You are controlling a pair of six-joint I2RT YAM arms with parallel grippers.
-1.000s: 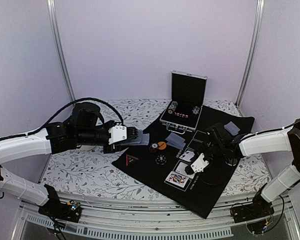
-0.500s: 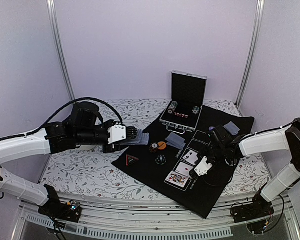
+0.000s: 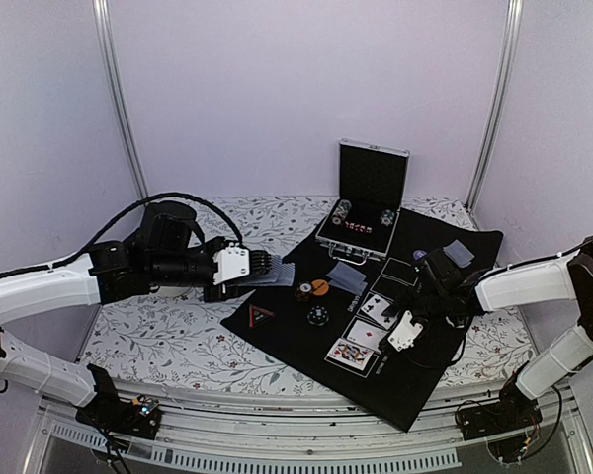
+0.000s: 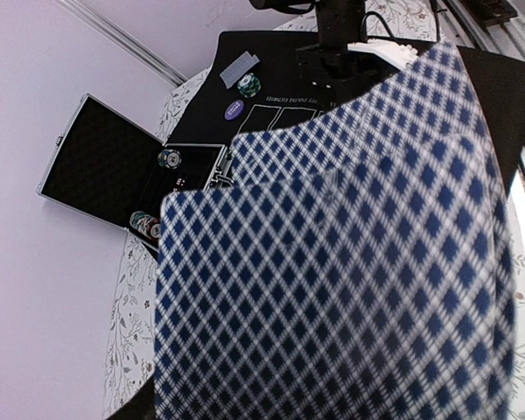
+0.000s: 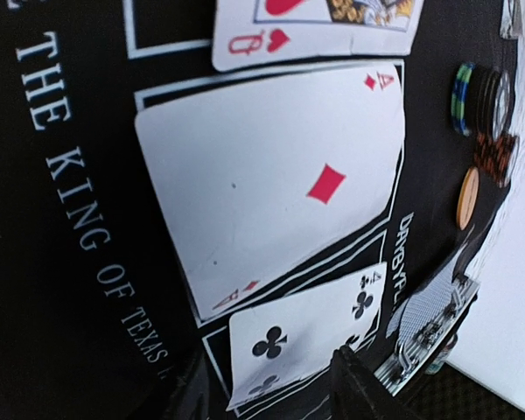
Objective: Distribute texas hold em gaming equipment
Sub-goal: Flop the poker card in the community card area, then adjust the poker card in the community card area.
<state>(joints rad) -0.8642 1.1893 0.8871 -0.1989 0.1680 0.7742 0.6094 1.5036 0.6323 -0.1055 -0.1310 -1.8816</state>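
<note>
Dealing the board, seemingly: right jaws spread beside the ace point(image 5: 271, 184); left jaws pinch the deck point(image 4: 332, 262); next likely needs another card.

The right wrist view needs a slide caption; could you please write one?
Queen of hearts, ace of diamonds and four of clubs lie face up on the black mat.

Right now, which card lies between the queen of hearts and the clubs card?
The ace of diamonds, face up, lies between the queen of hearts and the clubs card; the right wrist view shows it.
</note>
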